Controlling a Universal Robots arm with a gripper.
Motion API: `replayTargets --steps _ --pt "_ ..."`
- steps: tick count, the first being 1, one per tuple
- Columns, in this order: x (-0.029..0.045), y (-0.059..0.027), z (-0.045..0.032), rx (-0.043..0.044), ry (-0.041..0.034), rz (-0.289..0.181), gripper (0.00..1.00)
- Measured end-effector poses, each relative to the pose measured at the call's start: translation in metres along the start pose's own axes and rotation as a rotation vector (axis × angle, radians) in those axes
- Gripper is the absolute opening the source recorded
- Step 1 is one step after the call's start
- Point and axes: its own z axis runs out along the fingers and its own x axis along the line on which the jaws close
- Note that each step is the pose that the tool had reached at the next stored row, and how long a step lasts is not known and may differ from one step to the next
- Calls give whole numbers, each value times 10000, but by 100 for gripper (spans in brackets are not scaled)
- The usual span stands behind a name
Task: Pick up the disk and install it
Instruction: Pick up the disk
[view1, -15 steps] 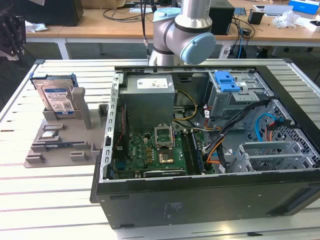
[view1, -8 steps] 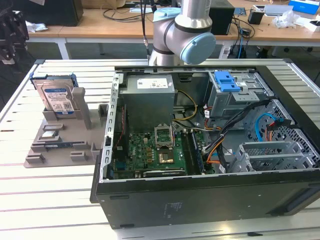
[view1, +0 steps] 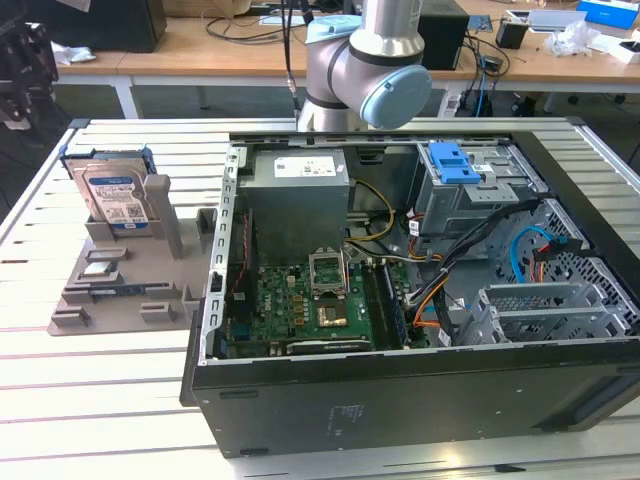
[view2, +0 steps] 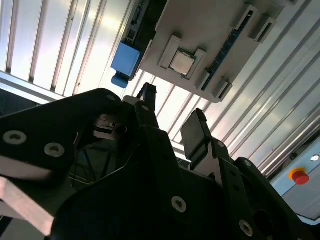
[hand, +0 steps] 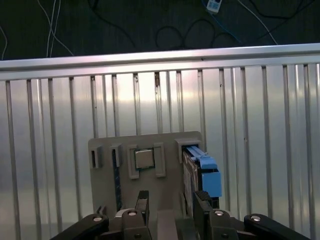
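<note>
The disk (view1: 115, 195) stands on edge in a grey holder (view1: 120, 290) on the slatted table, at the exterior view's left. It has a silver body, a white-and-blue label and blue side rails. In the first wrist view I look down on the disk's blue rail (hand: 206, 172) at one end of the holder (hand: 105, 145). My gripper (hand: 172, 205) hangs high above it, open, with nothing between its dark fingers (hand: 202, 202). The second wrist view has the gripper (view2: 170, 107) in front of the holder (view2: 210, 30) and the disk's blue rail (view2: 125, 57).
An open computer case (view1: 400, 400) lies beside the holder, with a motherboard (view1: 300, 310), loose cables and a blue bracket (view1: 450, 160) on the drive cage. A small square chip (hand: 145, 159) sits in the holder. The arm's base (view1: 365, 60) stands behind the case. A red button (view2: 299, 176) lies beyond the table.
</note>
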Motion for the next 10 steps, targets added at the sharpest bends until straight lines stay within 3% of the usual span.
replayTargets --steps 10 --pt "-132 -14 99 -6 0 -1 48"
